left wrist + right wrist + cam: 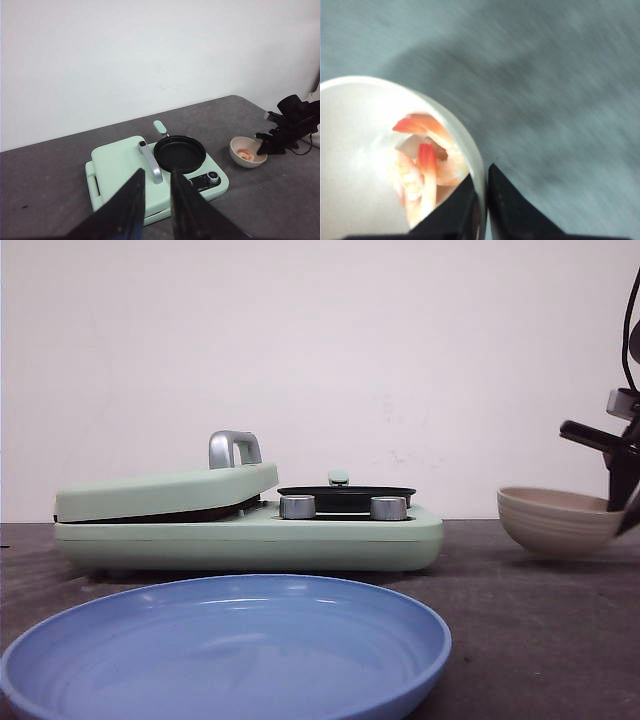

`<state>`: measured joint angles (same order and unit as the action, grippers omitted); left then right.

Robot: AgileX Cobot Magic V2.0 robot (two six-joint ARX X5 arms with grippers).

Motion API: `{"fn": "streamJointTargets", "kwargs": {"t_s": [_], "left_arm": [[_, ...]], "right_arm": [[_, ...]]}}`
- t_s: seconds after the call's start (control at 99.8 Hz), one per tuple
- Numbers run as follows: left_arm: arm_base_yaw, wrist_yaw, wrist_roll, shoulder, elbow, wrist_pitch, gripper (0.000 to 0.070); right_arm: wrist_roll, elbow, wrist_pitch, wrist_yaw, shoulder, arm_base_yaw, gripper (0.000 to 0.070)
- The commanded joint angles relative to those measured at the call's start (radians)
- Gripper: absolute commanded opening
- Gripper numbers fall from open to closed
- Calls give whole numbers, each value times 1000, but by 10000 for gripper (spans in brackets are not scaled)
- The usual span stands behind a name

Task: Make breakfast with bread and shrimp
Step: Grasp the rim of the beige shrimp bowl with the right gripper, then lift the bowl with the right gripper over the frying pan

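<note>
Several pink-orange shrimp [427, 170] lie in a beige bowl [555, 525] at the right of the table. My right gripper [481, 192] is shut on the bowl's rim, one finger inside and one outside. The right wrist view is blurred, and I cannot tell if the bowl rests on the table. The bowl [240, 161] and right gripper [265, 145] also show in the left wrist view. My left gripper [158, 180] is open and empty, high above the near side of the green breakfast maker [120, 165]. The bread is out of view.
The breakfast maker [250, 535] has its lid shut, with a silver handle [233, 448], a black round pan [345, 495] on its right half and two knobs. A blue plate [230, 650] sits at the front.
</note>
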<state>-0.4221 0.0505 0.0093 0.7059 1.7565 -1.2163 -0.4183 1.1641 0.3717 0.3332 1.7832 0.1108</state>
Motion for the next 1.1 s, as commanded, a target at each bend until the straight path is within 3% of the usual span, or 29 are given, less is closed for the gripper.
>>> {"fn": "streamJointTargets", "kwargs": {"t_s": [0.0, 0.331, 0.481, 0.762, 0.962, 1.092], "left_arm": [[-5, -2, 10, 12, 15, 11, 10], [-5, -2, 31, 13, 15, 16, 10], [-5, -2, 32, 13, 15, 18, 10], [-5, -2, 32, 13, 15, 8, 10], [-5, -2, 32, 13, 15, 6, 10], [-5, -2, 32, 13, 15, 6, 10]], "right_arm": [[11, 14, -47, 16, -10, -12, 8], [-17, 52, -394, 45, -143, -185, 5], [-1, 115, -457, 21, -141, -297, 4], [152, 174, -488, -293, -122, -466, 4], [406, 174, -506, -524, -121, -552, 4], [549, 174, -547, -592, -97, -582, 4]]}}
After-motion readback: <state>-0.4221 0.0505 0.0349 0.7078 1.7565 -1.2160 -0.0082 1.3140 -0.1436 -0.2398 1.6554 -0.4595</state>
